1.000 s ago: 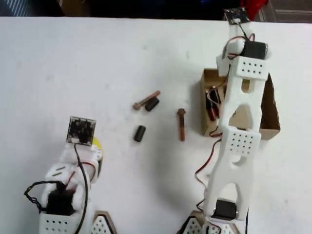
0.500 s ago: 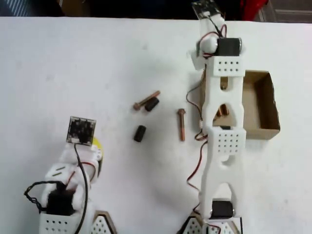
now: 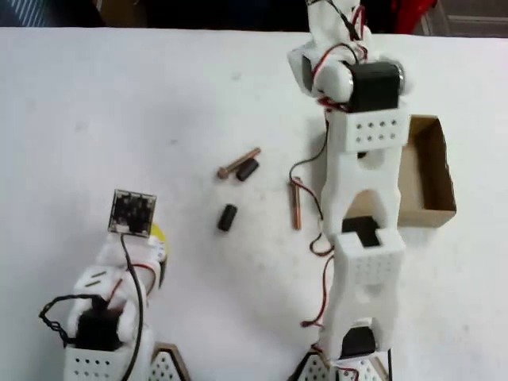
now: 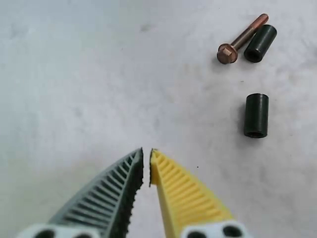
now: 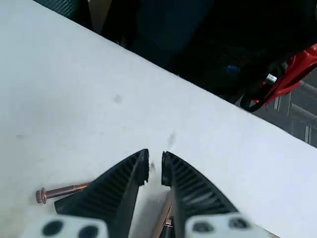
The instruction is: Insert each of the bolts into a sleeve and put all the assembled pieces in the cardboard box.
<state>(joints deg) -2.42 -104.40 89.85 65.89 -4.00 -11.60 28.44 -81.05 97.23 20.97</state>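
Note:
A copper bolt [image 3: 238, 163] lies beside a black sleeve [image 3: 248, 169] at the table's middle, seen again as bolt [image 4: 241, 39] and sleeve [image 4: 260, 43]. A second black sleeve [image 3: 228, 217] [image 4: 256, 115] lies alone nearer the front. Another bolt [image 3: 295, 205] lies just left of the right arm. The cardboard box [image 3: 438, 208] is partly covered by that arm. My left gripper [image 4: 146, 150] is shut and empty, short of the sleeves. My right gripper [image 5: 155, 157] is near the table's far edge, its fingers almost together with nothing between them, and a bolt [image 5: 62, 192] lies beside it.
The right arm [image 3: 361, 182] stretches from the front edge to the far edge and hides the box's left part. The left arm [image 3: 111, 302] sits at the front left. Dark room clutter and a red frame [image 5: 287, 79] lie beyond the far edge.
The right arm has swung left off the box and lifted toward the far edge, uncovering more of the box. The left arm, bolts and sleeves have not moved.

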